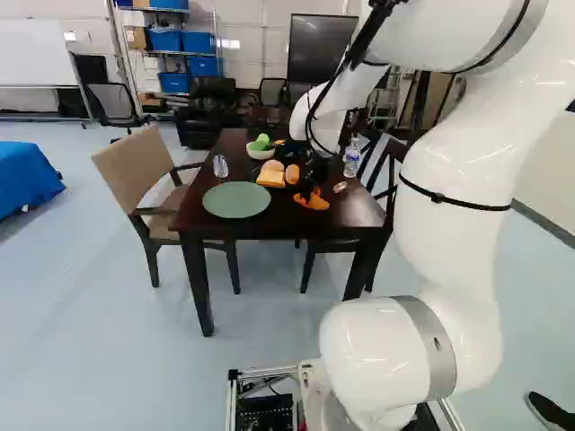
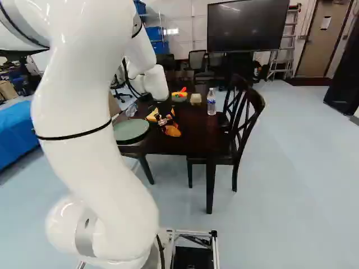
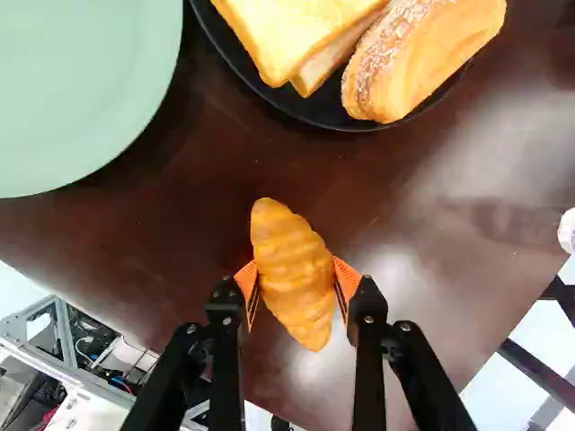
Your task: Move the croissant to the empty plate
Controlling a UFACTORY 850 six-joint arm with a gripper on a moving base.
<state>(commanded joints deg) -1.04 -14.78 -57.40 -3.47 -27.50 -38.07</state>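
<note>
Right, the claw [image 1: 307, 187] has the croissant [image 3: 292, 274] pinched between its two fingers, an orange pad on each side; whether it touches the table [image 3: 202, 193], I can't tell. Near it are the green plate [image 3: 76, 85] and a black plate [image 3: 325, 106] holding bread slices [image 3: 292, 36] and a sugar-dusted roll [image 3: 427, 54]. Farther off stands a bottle [image 2: 211, 102].

Ridged orange croissant [image 3: 292, 272] between the jaws, near bare green plate [image 3: 76, 90].

Plate [image 1: 235, 200] left of croissant [image 3: 292, 269], bread [image 3: 296, 31] behind
</note>
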